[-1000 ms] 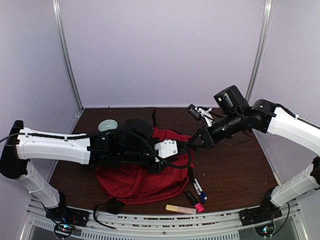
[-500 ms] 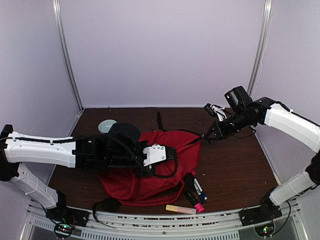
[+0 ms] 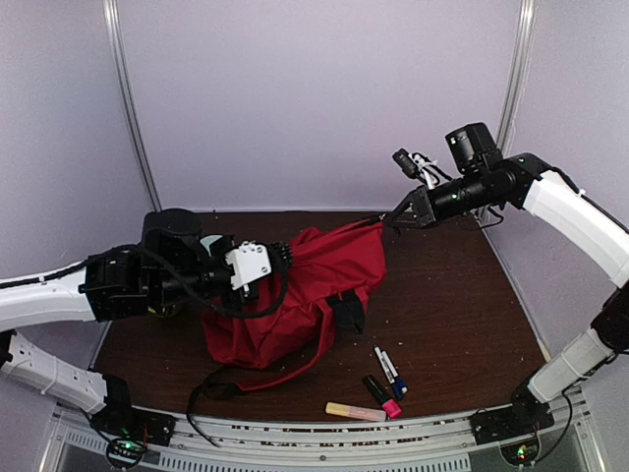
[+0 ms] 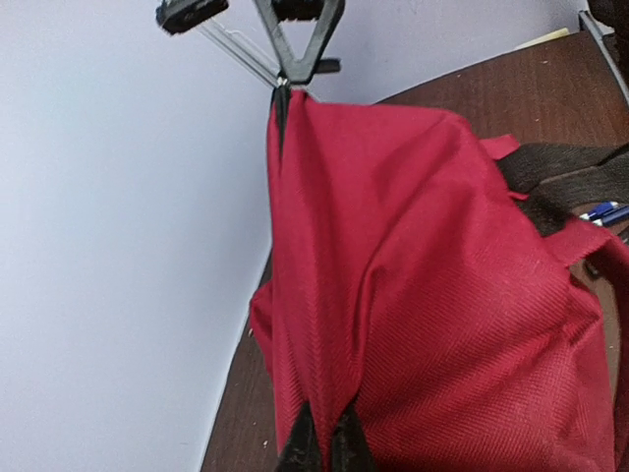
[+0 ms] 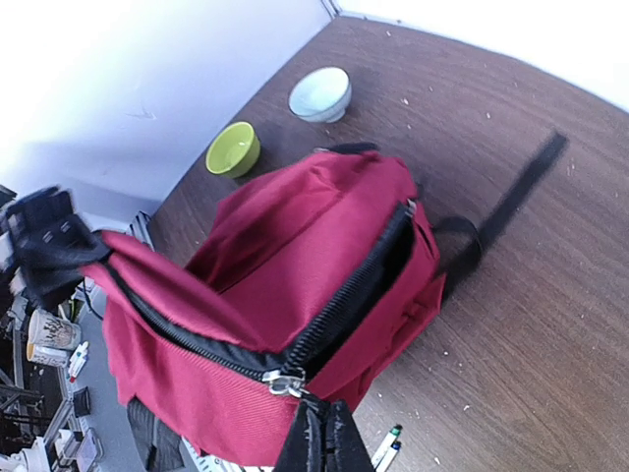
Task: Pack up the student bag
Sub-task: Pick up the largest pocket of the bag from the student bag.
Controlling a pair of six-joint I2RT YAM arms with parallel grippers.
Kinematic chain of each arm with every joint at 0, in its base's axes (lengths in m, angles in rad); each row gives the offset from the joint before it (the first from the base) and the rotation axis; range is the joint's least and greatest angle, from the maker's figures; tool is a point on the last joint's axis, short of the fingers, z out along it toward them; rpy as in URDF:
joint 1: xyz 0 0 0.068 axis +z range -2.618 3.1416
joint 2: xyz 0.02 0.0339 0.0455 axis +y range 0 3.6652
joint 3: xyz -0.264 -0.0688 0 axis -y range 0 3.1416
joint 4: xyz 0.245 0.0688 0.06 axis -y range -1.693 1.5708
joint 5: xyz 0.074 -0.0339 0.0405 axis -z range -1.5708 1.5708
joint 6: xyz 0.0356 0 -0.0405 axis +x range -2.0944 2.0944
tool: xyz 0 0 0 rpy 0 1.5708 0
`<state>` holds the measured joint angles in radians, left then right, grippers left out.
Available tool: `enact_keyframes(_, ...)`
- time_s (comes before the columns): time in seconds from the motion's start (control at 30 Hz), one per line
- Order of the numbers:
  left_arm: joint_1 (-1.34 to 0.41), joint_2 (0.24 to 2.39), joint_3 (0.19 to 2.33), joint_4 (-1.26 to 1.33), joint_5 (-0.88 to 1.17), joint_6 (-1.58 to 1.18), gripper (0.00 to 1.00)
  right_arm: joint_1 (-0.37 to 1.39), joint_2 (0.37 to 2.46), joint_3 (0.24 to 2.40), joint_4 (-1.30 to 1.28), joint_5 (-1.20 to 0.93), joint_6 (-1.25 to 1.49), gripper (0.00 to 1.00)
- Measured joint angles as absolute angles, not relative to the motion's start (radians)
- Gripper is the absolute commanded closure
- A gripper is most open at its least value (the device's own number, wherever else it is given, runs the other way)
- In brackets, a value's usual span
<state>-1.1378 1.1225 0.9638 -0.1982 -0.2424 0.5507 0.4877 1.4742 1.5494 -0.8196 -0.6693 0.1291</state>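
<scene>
A: Item one: what do we hold?
B: We list the student bag (image 3: 295, 295), red, slung between both arms, lower end on the bench (image 3: 452, 295).
A: Jaws?
B: Left gripper (image 3: 285, 258) pinched tight on its fabric; right gripper (image 3: 393, 218) closed at its zipper end.

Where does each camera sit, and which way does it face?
Top external: high behind the arms, looking down on the table; both arms show, the student bag between them.
Left wrist: on the left arm, looking along the bag toward the right tool; the left tool shows at bottom.
Right wrist: on the right arm, looking down the bag; its tool shows at bottom.
Both wrist views share the bag.
</scene>
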Motion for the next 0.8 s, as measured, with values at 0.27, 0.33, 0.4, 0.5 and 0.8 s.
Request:
enact_keyframes(0.27, -1.027, 1.079, 0.936, -0.324, -0.124, 0.576, 0.27, 0.605, 1.269, 1.338, -0.718, -0.619, 0.194, 1.00)
enact_keyframes(0.33, -1.018, 1.047, 0.909, -0.424, -0.082, 0.538, 0.24, 0.653, 1.232, 1.262, -0.704, -0.599, 0.221, 1.00)
enact_keyframes(0.4, -1.017, 1.044, 0.910, -0.455, -0.052, 0.516, 0.28, 0.697, 1.227, 1.222, -0.695, -0.587, 0.243, 1.00)
enact_keyframes(0.5, -1.054, 1.083, 0.962, -0.497, 0.033, 0.463, 0.31, 0.751, 1.235, 1.203, -0.681, -0.569, 0.267, 1.00)
enact_keyframes(0.8, -1.174, 1.402, 1.280, -0.376, 0.226, 0.374, 0.27, 0.773, 1.235, 1.203, -0.652, -0.540, 0.290, 1.00)
